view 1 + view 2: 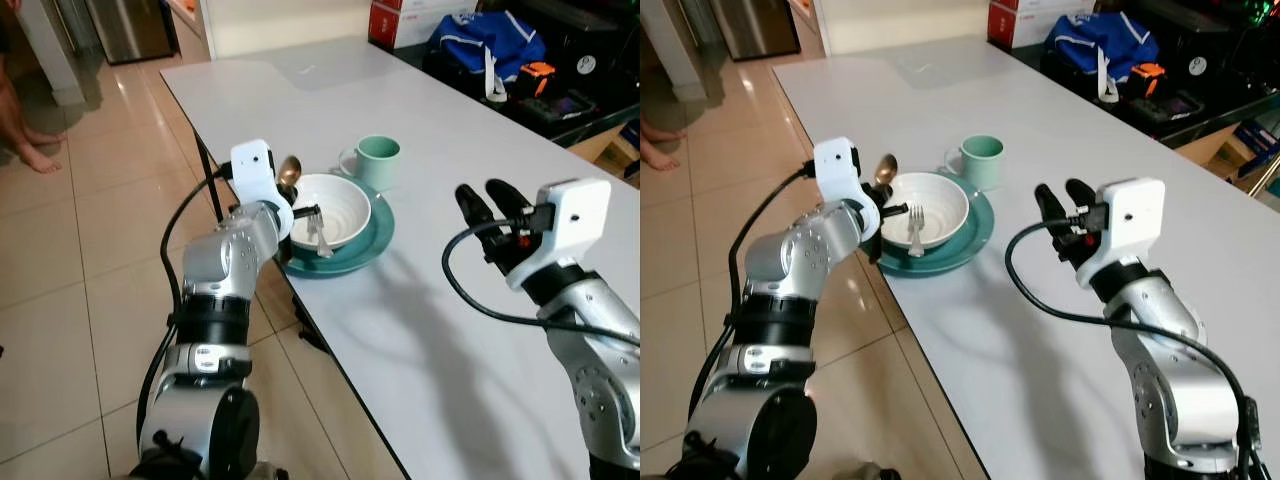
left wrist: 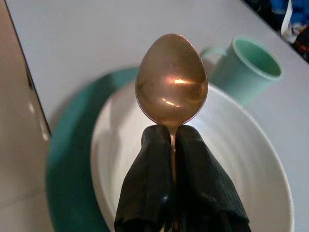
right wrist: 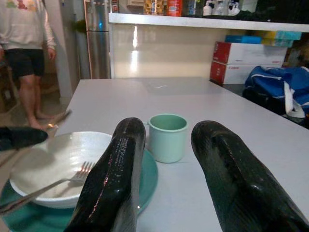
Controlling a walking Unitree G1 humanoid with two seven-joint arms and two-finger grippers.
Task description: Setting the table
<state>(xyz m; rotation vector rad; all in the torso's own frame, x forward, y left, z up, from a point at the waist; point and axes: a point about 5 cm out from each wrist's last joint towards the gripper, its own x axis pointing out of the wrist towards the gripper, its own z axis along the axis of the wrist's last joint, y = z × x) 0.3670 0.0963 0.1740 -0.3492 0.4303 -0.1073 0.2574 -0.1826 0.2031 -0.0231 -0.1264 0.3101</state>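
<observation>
A white bowl (image 1: 335,208) sits on a teal plate (image 1: 372,240) near the table's left edge, with a silver fork (image 1: 318,234) lying in it. A mint green mug (image 1: 378,160) stands just behind the plate. My left gripper (image 1: 290,198) is shut on a bronze spoon (image 2: 172,79), held over the bowl's left rim with its scoop pointing up. My right gripper (image 1: 488,205) hovers open above the table to the right of the plate, its fingers (image 3: 118,169) empty and aimed at the mug (image 3: 167,136).
The white table (image 1: 420,330) has bare room in front of and right of the plate. A blue bag (image 1: 487,42) and red boxes (image 1: 400,18) lie at the far right. A person (image 3: 24,53) stands on the tiled floor beyond the table's left end.
</observation>
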